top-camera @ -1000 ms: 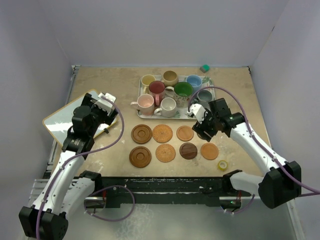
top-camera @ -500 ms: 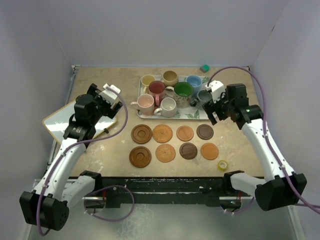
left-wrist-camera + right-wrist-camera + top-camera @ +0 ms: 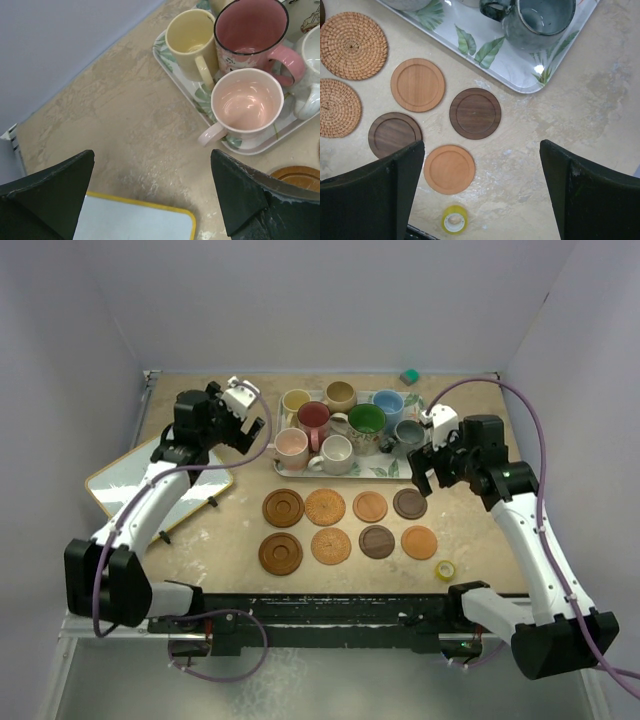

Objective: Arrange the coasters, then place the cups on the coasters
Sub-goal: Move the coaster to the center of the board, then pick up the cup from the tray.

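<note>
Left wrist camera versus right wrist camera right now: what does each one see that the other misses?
Only the left wrist: the yellow mug, red mug and pink mug, plus a yellow-edged board. Only the right wrist: the grey mug, the tape roll and six coasters laid out. Both: the leaf-print tray, the table, and fingers spread open, left fingers in one, right fingers in the other. The left wrist also catches one coaster at its edge.

This is a robot test cell in a lab. Plain pale walls [image 3: 330, 300] box in a mottled beige counter [image 3: 470, 530] on three sides. The left arm [image 3: 150, 502] and right arm [image 3: 530, 540], trailing purple cables [image 3: 490, 380], are bolted to a black rail [image 3: 330, 608] at its near edge.
</note>
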